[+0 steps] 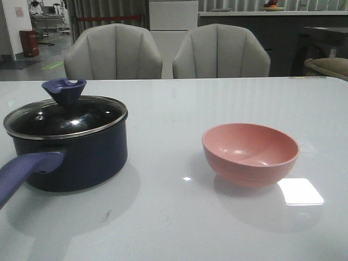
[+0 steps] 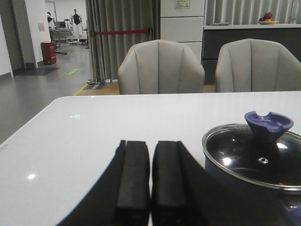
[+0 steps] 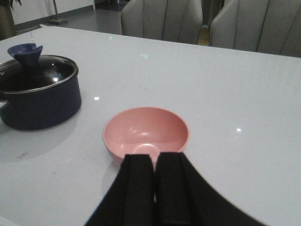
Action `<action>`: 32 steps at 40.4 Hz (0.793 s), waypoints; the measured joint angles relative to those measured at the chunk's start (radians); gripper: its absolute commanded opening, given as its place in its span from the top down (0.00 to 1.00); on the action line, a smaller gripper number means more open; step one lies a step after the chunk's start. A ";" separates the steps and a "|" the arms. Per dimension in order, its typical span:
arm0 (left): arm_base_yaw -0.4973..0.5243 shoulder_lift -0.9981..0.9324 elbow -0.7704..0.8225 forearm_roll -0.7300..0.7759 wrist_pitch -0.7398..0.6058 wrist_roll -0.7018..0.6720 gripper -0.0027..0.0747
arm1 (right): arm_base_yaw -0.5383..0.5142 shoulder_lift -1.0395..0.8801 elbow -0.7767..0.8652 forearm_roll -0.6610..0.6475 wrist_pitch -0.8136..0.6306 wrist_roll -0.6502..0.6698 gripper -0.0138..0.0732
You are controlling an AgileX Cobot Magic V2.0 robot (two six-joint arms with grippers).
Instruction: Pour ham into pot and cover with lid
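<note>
Ham is no longer in the pink bowl [image 1: 250, 153] beside the pot [image 1: 70, 149], which we see empty. With the lid [image 1: 64, 116] seated on that pot, we judge nothing remains; our left gripper [image 2: 150, 181] and right gripper [image 3: 155, 188] are closed, empty.

Low front view, pot [image 1: 70, 152] shared with wrist views.
</note>
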 measured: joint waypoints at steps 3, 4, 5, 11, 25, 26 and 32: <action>0.000 0.000 0.000 0.000 0.000 0.000 0.82 | 0.000 0.000 0.000 0.000 0.000 0.000 0.67; 0.000 0.000 0.000 0.000 0.000 0.000 0.82 | 0.000 0.000 0.000 0.000 0.000 0.000 0.67; 0.000 0.000 0.000 0.000 0.000 0.000 0.82 | 0.000 0.000 0.000 0.000 0.000 0.000 0.67; 0.000 0.000 0.000 0.000 0.000 0.000 0.82 | 0.000 0.000 0.000 0.000 0.000 0.000 0.67; 0.000 0.000 0.000 0.000 0.000 0.000 0.82 | 0.000 0.000 0.013 -0.019 -0.012 0.000 0.67; 0.000 0.000 0.000 0.000 0.000 0.000 0.82 | -0.002 0.000 0.018 -0.031 -0.012 0.000 0.67; 0.000 0.000 0.000 0.000 -0.001 0.000 0.82 | -0.064 -0.027 0.052 -0.103 -0.031 0.000 0.67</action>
